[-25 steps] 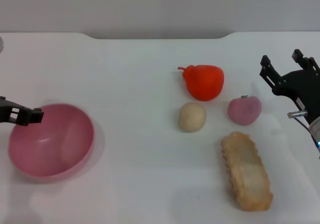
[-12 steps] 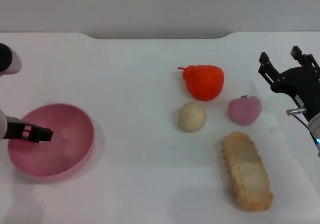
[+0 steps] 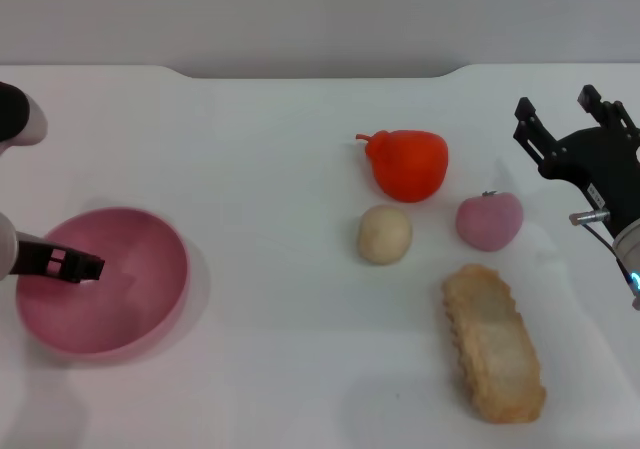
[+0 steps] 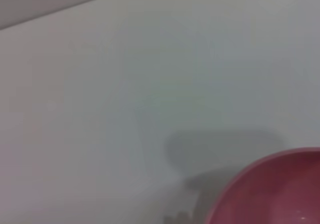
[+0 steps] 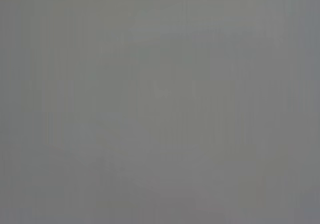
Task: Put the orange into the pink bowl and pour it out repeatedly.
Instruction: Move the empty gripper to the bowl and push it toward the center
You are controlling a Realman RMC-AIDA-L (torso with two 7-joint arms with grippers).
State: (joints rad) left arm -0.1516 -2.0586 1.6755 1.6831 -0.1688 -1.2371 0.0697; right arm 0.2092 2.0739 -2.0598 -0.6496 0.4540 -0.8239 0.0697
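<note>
We see the orange (image 3: 409,163) lying on the white table (image 3: 270,169), right of centre, well apart from the pink bowl (image 3: 140,309), which sits upright near the table's left edge. The left gripper (image 3: 70,264) reaches in from the left, its dark tip over the bowl's left rim and inside; we cannot tell how its jaws stand. The left wrist view shows only part of the bowl's rim (image 4: 260,179) and bare table. The right gripper (image 3: 570,129) hangs at the far right, beyond the fruit, with its two black fingers (image 3: 528,134) spread wide and nothing between them. Just in front of the orange lie a small beige ball (image 3: 384,234) and a pink-purple fruit (image 3: 488,219), with a toy bread loaf (image 3: 493,341) nearer us. We can read no writing, label or brand on anything here.
</note>
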